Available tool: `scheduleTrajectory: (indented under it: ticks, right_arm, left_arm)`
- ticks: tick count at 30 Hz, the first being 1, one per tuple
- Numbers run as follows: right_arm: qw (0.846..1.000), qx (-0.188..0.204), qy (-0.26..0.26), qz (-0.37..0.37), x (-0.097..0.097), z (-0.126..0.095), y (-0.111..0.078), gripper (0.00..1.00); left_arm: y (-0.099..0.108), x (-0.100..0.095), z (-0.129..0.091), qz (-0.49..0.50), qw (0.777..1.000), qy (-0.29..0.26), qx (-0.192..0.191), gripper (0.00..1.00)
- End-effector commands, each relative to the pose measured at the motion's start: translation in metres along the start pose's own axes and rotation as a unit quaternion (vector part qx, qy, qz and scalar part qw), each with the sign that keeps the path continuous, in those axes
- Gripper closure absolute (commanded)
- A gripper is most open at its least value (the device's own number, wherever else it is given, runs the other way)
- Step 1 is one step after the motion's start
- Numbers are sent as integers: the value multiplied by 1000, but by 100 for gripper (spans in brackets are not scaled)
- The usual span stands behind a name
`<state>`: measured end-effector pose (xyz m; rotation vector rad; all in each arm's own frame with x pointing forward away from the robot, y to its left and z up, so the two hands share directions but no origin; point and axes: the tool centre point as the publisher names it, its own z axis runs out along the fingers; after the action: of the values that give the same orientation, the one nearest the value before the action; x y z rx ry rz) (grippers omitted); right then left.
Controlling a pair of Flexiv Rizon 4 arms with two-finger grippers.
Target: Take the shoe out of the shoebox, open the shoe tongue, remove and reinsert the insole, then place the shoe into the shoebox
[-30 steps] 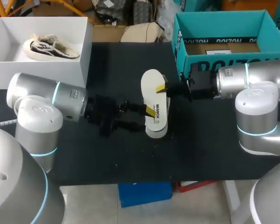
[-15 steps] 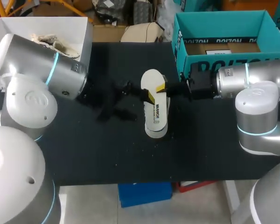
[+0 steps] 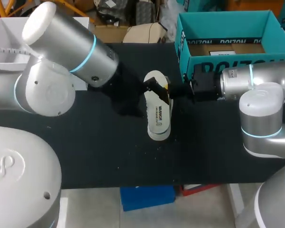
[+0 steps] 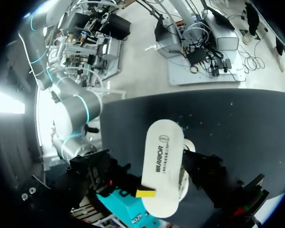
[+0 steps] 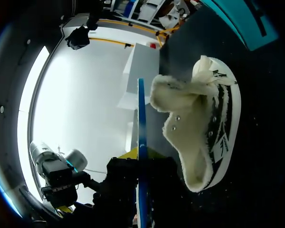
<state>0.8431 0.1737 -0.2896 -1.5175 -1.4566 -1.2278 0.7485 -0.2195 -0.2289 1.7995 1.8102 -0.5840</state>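
The black table [image 3: 85, 156] carries two boxes along its far edge: a white box [image 3: 7, 35] at our left corner and the open teal shoebox [image 3: 223, 26] at our right. Over the middle of the table the white insole [image 3: 156, 107] lies flat, printed face up. Our right gripper [image 3: 167, 90] comes in from the shoebox side and is clamped on one long edge of the insole, with a yellow tip on each face. The shoe [image 5: 199, 133] rests on the table close by the insole, outside both boxes, its fleecy opening showing. Our left gripper [image 3: 153, 86] sits at the insole's far end, right next to the right one. It is open and has hold of nothing.

A second ago our left arm [image 3: 71, 52] lay low over the table's left part. It has since swung up and now covers most of the white box. Its gripper has slid from the insole's middle toward the far end. Our right arm [image 3: 256, 83] and the insole keep their places.
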Motion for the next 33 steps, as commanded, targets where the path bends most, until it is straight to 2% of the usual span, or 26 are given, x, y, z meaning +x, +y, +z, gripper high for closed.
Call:
scheduleTrajectory:
  ticks: [1, 10, 14, 15, 18, 33]
  right_arm:
    - [1000, -2, 0, 0, -1, 1, -1, 100]
    - [1000, -2, 0, 0, -1, 1, -1, 100]
    - [1000, -2, 0, 0, -1, 1, -1, 100]
    - [1000, -2, 0, 0, -1, 1, -1, 100]
    - [1000, -2, 0, 0, -1, 1, -1, 100]
    - [1000, -2, 0, 0, -1, 1, -1, 100]
  left_arm:
    - [0, -5, 2, -5, 883, 470, -13, 0]
    - [0, -5, 3, 3, 887, 462, -13, 0]
    - [1, -4, 1, 18, 915, 403, -8, 0]
    - [2, -4, 1, 13, 915, 403, -21, 0]
    - [3, -2, -2, 20, 934, 356, -28, 0]
    - [13, -6, -1, 45, 951, 304, -43, 0]
